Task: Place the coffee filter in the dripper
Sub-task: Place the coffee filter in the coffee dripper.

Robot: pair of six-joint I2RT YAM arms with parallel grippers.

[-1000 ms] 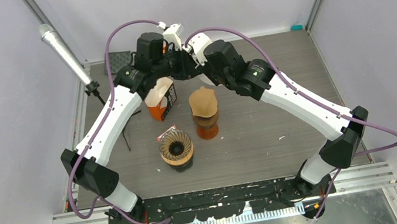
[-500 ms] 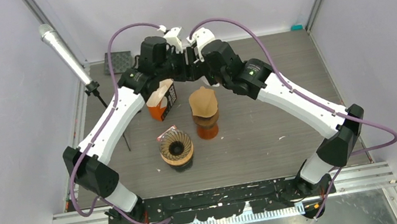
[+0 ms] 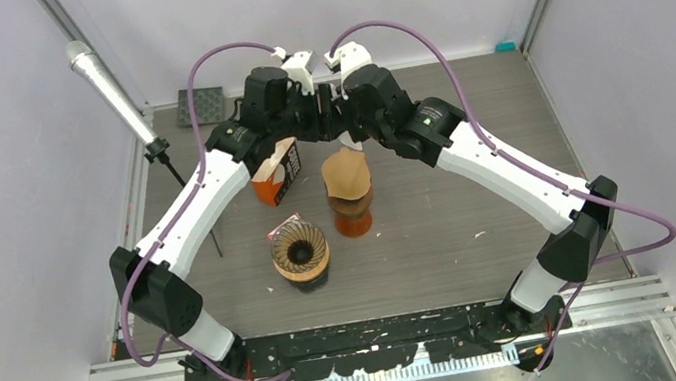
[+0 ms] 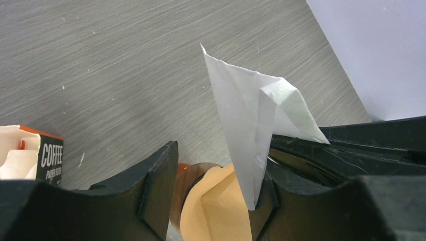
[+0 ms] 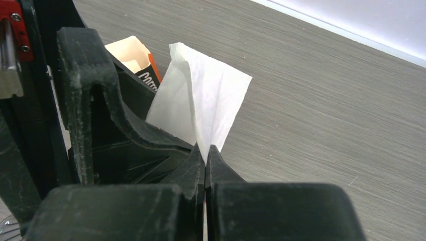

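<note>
We see the two arms meeting over the far middle of the desk, wrists almost nose to nose. The right gripper is clenched, its two black fingers pressed together on the lower point of a white coffee filter, which stands up from them, folded and a little crumpled. The left gripper is released: its jaws stand well apart. The white filter rises in the gap between them, close against the finger on the right of the left wrist view, and we cannot tell whether it touches that finger. The filter is in the air above the far middle of the desk, not in the dripper. The ribbed dripper sits nearer the desk's middle, towards the left arm, mouth up, well apart from both grippers. Just beside it, to the right and a little farther back, an amber vessel carries a brown filter, directly under the grippers. An orange coffee filter box stands open to the left of that vessel, below the left arm.
</note>
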